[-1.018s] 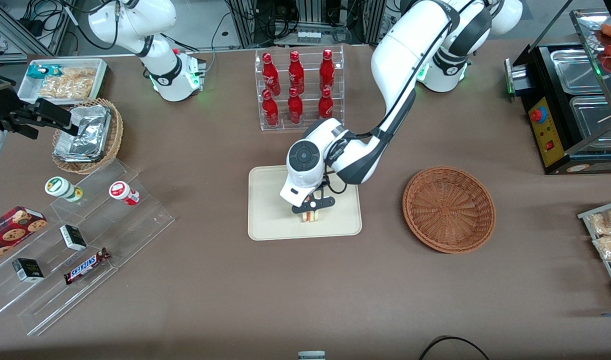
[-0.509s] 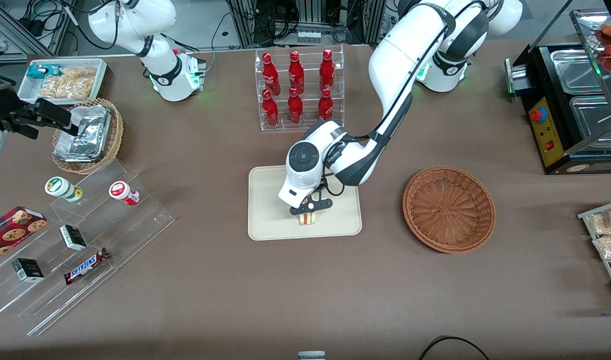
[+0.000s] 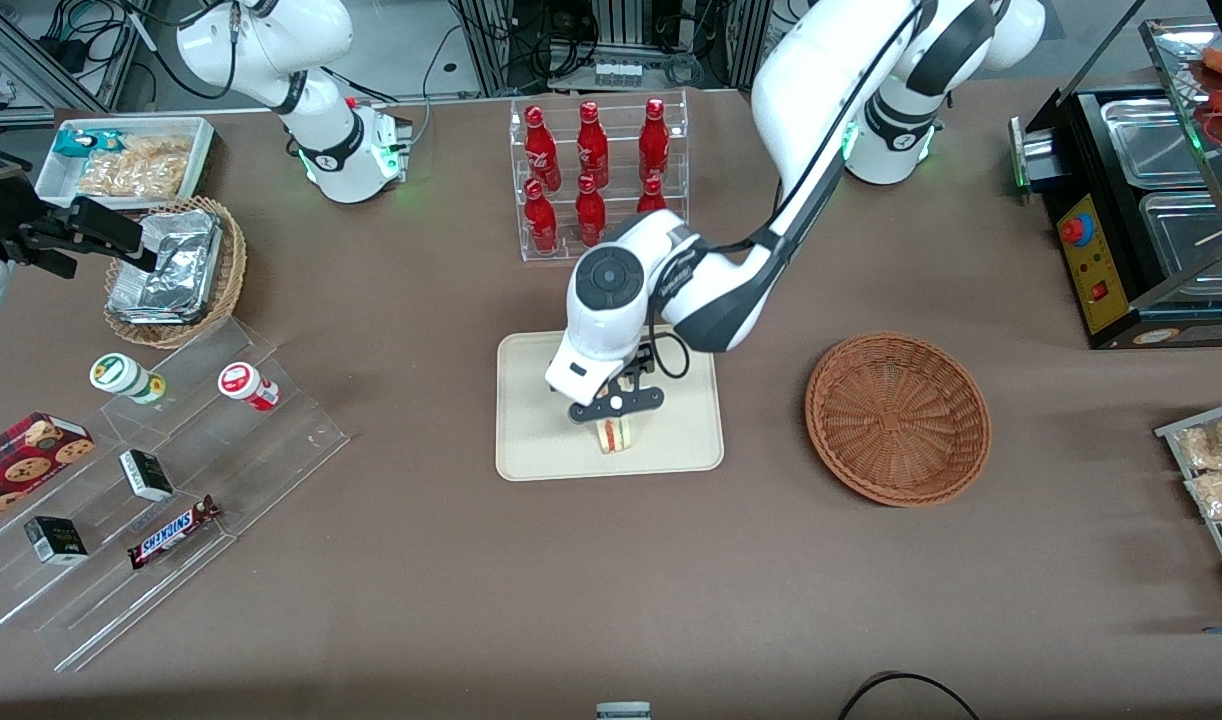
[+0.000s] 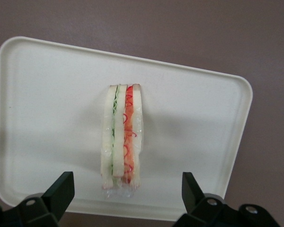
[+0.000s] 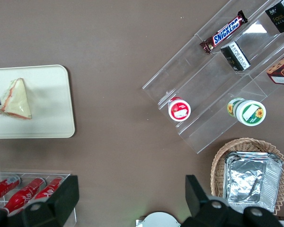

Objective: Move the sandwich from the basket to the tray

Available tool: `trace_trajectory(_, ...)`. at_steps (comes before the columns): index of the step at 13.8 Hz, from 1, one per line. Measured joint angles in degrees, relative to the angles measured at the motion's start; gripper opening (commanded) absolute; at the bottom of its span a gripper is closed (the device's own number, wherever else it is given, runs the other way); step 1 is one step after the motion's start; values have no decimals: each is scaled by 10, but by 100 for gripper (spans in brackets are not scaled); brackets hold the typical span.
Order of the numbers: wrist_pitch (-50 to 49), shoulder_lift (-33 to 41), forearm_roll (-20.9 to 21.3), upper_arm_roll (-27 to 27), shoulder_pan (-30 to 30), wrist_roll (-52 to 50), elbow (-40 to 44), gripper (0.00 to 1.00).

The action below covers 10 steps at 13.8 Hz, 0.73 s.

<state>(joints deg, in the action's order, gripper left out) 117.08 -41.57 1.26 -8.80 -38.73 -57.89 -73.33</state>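
While the brown bench (image 3: pixel 371 620) spreads wide, the cream tray (image 3: pixel 531 440) sits at its centre, with the reddish wicker basket (image 3: pixel 898 418), holding nothing, at the tray's three o'clock in the front view. The tool (image 3: pixel 616 405) hangs well above the tray, released, fingers (image 4: pixel 61 189) spread apart. The sandwich (image 4: pixel 121 137) rests on the tray on its edge, untouched.
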Motion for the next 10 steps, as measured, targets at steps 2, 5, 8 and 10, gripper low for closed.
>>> trace_trajectory(2, -26, 23, 0, 13, 0, 1, -1, 100)
trace_trajectory(5, -78, 61, 0, 48, 1, 11, -20, 100)
trace_trajectory(8, -146, 105, -3, 103, 2, 65, -53, 100)
trace_trajectory(10, -155, 127, -16, 147, 4, 108, -88, 100)
